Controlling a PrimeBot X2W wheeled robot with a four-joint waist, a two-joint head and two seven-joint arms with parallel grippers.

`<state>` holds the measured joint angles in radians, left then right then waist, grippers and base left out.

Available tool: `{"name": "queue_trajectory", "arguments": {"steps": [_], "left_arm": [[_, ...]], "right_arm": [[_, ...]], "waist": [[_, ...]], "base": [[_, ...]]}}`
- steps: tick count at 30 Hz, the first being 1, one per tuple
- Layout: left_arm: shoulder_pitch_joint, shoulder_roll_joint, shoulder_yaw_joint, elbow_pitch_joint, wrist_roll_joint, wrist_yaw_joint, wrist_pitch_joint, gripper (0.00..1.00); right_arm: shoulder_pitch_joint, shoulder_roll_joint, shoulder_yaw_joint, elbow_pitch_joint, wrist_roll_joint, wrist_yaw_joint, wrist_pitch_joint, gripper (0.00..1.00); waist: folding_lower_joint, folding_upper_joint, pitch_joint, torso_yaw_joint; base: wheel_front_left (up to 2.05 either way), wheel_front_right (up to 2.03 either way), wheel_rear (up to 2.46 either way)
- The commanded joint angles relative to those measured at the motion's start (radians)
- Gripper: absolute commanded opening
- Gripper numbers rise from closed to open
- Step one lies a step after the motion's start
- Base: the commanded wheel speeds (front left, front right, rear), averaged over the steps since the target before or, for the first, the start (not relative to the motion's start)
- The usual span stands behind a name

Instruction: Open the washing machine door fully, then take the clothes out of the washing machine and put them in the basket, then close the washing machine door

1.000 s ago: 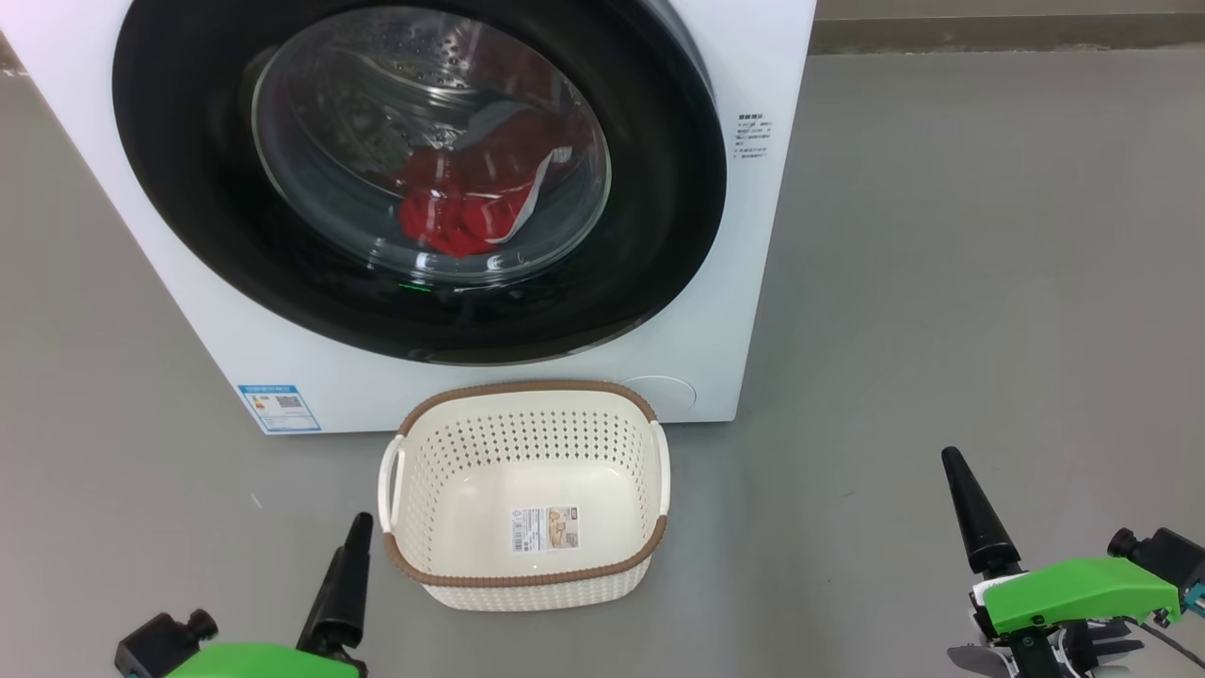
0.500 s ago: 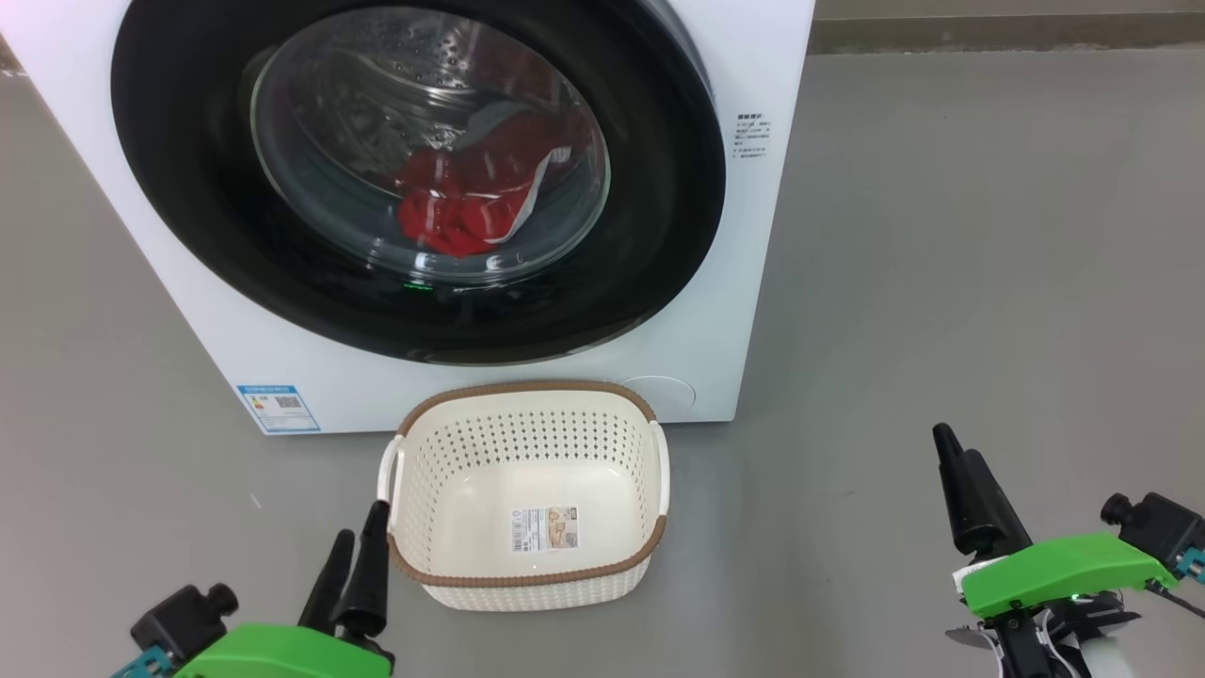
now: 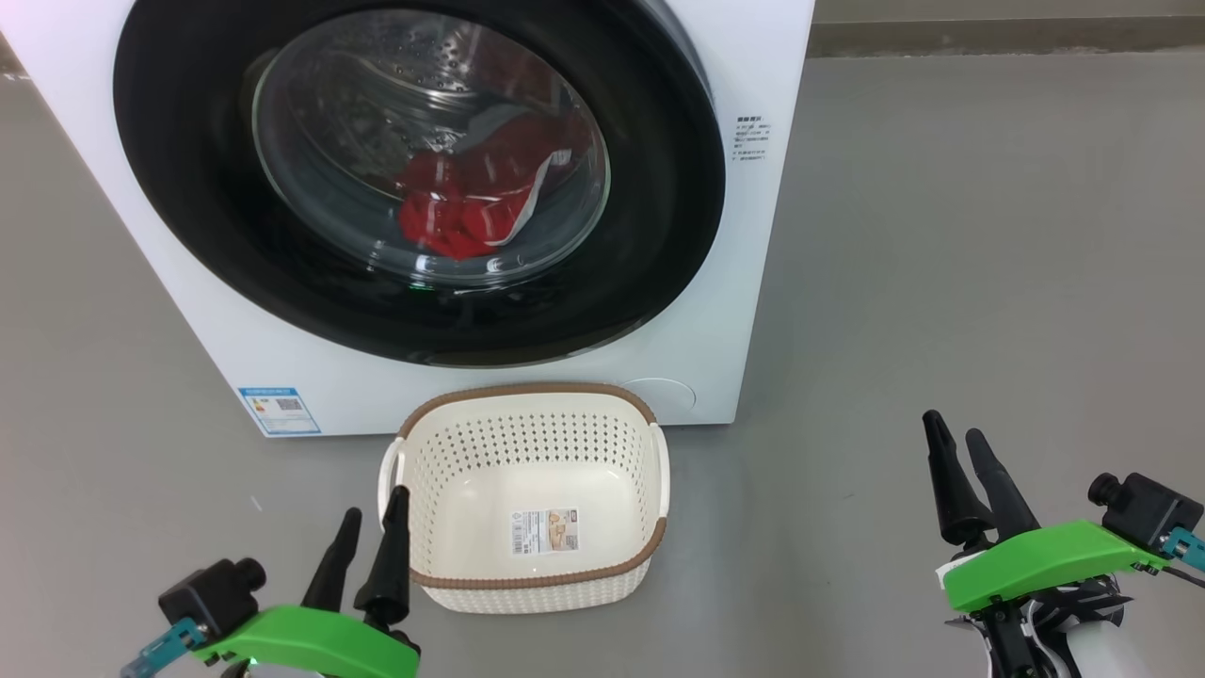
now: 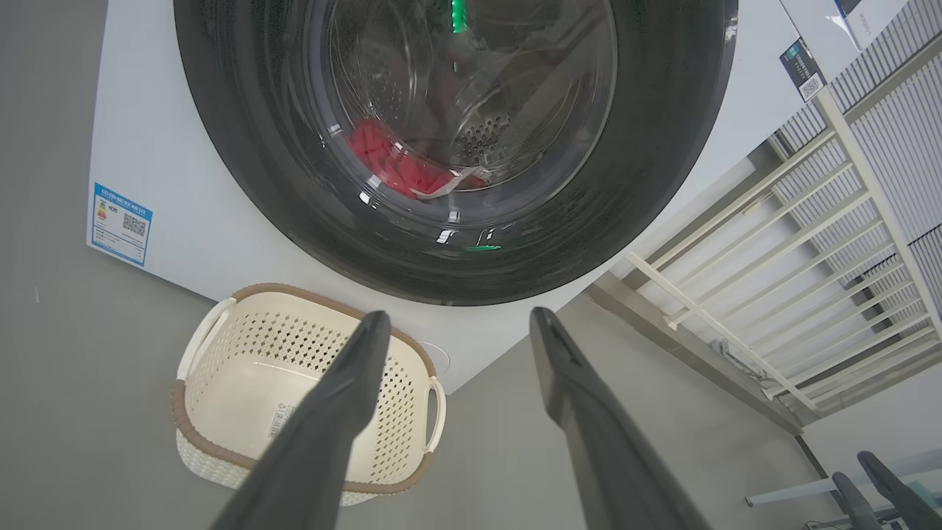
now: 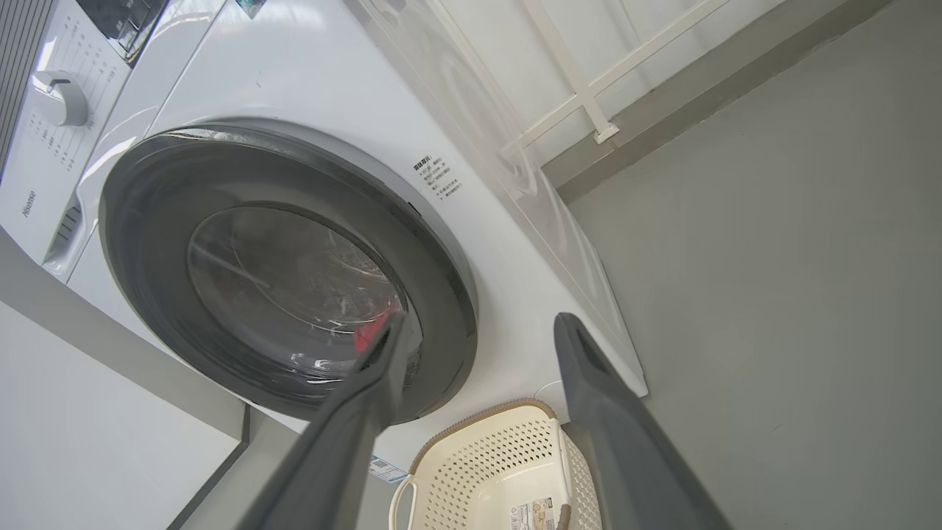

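The white washing machine (image 3: 744, 311) stands ahead, its round black door (image 3: 659, 245) shut against the front. Through the glass window I see the red clothes (image 3: 461, 221) lying in the drum; they also show behind the glass as clothes (image 4: 397, 165). The cream basket (image 3: 527, 579) with a brown rim sits empty on the floor before the machine. My left gripper (image 3: 375, 516) is open, low at the basket's left corner. My right gripper (image 3: 953, 435) is open over bare floor, well right of the basket. Both hold nothing.
Grey floor (image 3: 988, 235) stretches to the right of the machine. A white barred frame (image 4: 795, 280) stands along the wall beside the machine. A blue sticker (image 3: 278, 410) marks the machine's lower left front.
Both arms have risen and turned, so each gripper's two fingers now show apart. The left gripper has moved right toward the basket; the right has moved up a little.
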<state>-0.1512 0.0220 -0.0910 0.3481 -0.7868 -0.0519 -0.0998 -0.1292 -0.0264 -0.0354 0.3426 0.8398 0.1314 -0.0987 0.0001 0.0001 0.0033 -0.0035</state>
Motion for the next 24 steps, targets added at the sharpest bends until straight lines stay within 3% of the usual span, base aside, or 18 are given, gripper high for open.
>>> {"name": "queue_trajectory", "arguments": {"steps": [1,24], "left_arm": [[-0.048,0.016,0.014,-0.018,0.032,0.008,-0.013,1.00],[-0.086,0.022,-0.001,-0.044,0.282,0.054,-0.083,1.00]], "right_arm": [[-0.050,-0.012,0.018,-0.027,-0.029,0.000,-0.014,1.00],[-0.089,-0.017,0.038,-0.027,-0.293,-0.001,-0.085,1.00]], "waist": [[-0.0001,-0.0001,-0.001,0.000],[-0.0001,-0.0001,-0.005,0.000]], "base": [[0.00,0.00,0.00],[0.00,0.00,0.00]]}}
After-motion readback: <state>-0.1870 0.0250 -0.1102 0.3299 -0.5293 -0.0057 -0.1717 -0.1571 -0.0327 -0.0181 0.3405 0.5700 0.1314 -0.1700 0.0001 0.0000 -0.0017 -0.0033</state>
